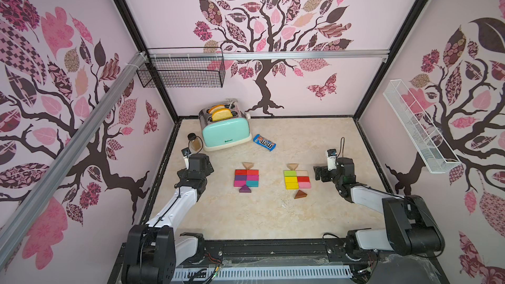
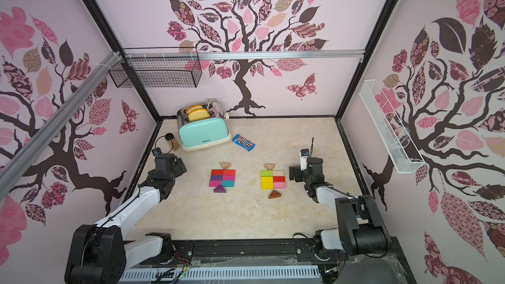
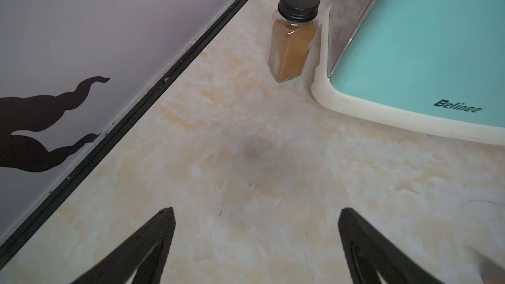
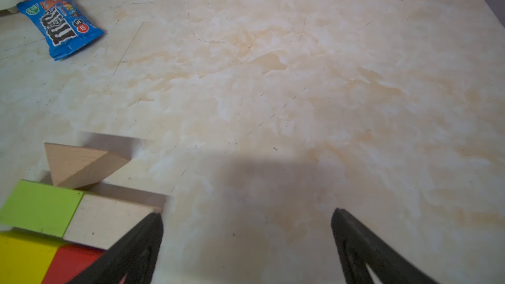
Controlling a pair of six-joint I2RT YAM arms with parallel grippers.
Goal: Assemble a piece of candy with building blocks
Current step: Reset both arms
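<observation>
Left block cluster (image 1: pixel 246 178) and right block cluster (image 1: pixel 297 179) lie side by side, apart; farther back, left to right: jar (image 1: pixel 194 143), toaster (image 1: pixel 225 132), packet (image 1: pixel 264 142).

Tan triangle (image 4: pixel 82 163) beside right fingers (image 4: pixel 136 244): bare wood, matt. Green block (image 4: pixel 38 207): smooth paint. Packet (image 4: pixel 60 23) far ahead: glossy plastic. Jar (image 3: pixel 293 42) ahead of left fingers (image 3: pixel 155 230): clear, ribbed black lid (image 3: pixel 299 1). Toaster (image 3: pixel 423 50): glossy mint plastic.

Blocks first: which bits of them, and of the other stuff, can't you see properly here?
- Right wrist view: the blocks run off the picture's edge, and a finger covers part of the red block.
- Left wrist view: the toaster is cut off by the edge, so no slots or bread show.
- Both top views: the packet has small print too tiny to read.
</observation>
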